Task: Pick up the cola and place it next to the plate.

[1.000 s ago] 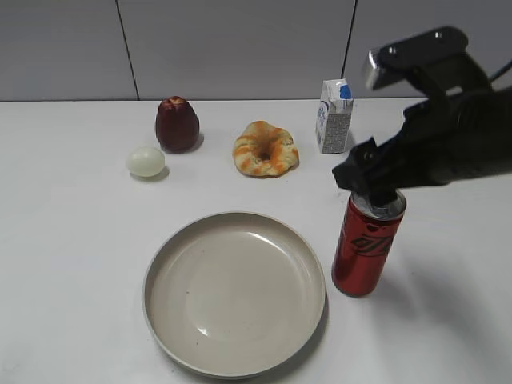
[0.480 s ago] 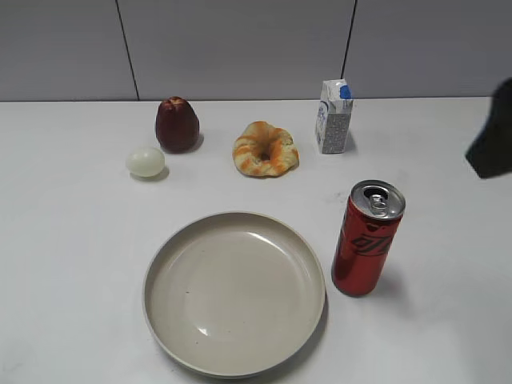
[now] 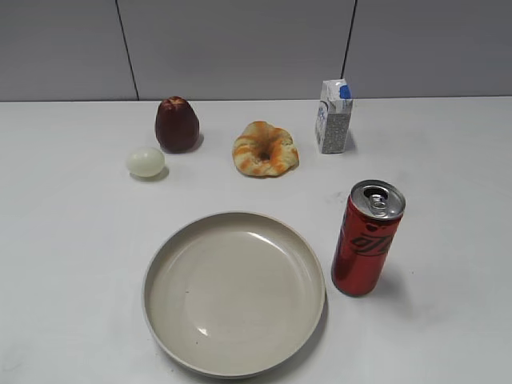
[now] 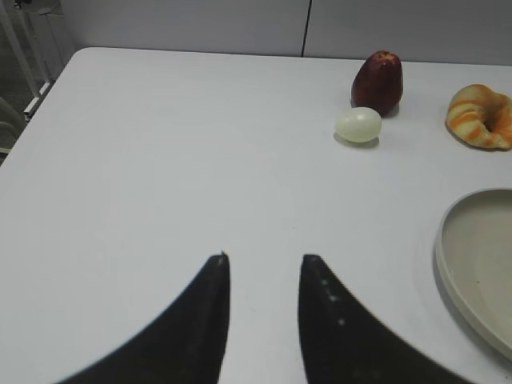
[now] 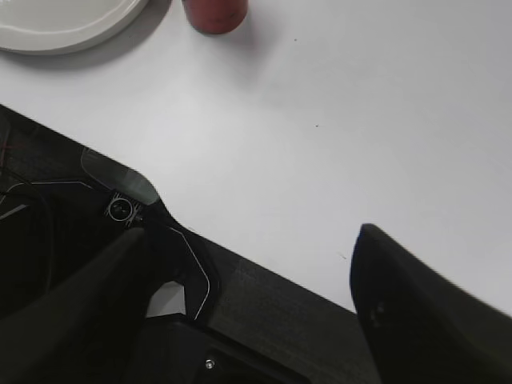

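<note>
Red cola (image 3: 366, 238) stands upright beside plate (image 3: 234, 291).

White table (image 3: 72, 264) runs to a grey panelled wall at the back. Near back edge, L to R: dark red apple-like fruit (image 3: 177, 124), upright; pale egg-shaped obj (image 3: 146, 162) just beside it, a bit toward front-left; orange-and-cream ring pastry (image 3: 266, 149) approx mid-table; small white-and-blue carton (image 3: 334, 116) upright, right of pastry, closest to back edge.
</note>
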Tool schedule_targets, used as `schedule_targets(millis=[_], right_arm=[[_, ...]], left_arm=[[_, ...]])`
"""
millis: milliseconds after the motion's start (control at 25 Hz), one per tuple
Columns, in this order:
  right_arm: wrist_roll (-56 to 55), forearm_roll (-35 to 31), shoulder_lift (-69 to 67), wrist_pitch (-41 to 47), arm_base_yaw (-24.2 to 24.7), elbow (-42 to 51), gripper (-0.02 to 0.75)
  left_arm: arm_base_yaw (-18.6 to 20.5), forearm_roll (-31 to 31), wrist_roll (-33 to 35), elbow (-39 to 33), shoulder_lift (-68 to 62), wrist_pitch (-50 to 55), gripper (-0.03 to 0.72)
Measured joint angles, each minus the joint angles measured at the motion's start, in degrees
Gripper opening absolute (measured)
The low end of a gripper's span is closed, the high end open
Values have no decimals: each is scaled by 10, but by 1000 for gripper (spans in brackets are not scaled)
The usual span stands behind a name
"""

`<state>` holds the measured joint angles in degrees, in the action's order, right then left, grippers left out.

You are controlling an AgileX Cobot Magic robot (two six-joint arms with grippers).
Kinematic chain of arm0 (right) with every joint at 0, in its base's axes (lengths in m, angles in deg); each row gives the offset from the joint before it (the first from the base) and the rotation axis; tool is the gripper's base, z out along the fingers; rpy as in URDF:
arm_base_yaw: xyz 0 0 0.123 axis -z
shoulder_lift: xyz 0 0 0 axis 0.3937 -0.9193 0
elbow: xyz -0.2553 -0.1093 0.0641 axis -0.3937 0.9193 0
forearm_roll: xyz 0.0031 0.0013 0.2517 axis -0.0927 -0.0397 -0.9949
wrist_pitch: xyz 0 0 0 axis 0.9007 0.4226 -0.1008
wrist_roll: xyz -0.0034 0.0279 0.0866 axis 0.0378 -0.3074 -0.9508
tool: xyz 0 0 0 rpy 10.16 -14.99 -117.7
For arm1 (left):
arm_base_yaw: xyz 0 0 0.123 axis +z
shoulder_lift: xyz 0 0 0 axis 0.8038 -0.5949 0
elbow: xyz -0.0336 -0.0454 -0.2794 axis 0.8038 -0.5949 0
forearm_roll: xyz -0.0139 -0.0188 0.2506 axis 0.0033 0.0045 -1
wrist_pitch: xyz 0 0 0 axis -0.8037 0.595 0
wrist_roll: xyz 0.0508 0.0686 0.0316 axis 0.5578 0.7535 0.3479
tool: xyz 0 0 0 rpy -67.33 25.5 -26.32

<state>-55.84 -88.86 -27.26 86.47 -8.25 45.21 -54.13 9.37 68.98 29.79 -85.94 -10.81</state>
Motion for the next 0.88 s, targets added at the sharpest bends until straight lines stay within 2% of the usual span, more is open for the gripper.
schedule_targets(millis=[200,360,880], right_arm=[[7,-9,111,-1,0,63,584],[35,-47,155,-3,0,81,584],[55,-66,164,-14,0,81,584]], left_arm=[[0,0,0,0,0,0,237],[0,0,0,0,0,0,237],[0,0,0,0,0,0,237]])
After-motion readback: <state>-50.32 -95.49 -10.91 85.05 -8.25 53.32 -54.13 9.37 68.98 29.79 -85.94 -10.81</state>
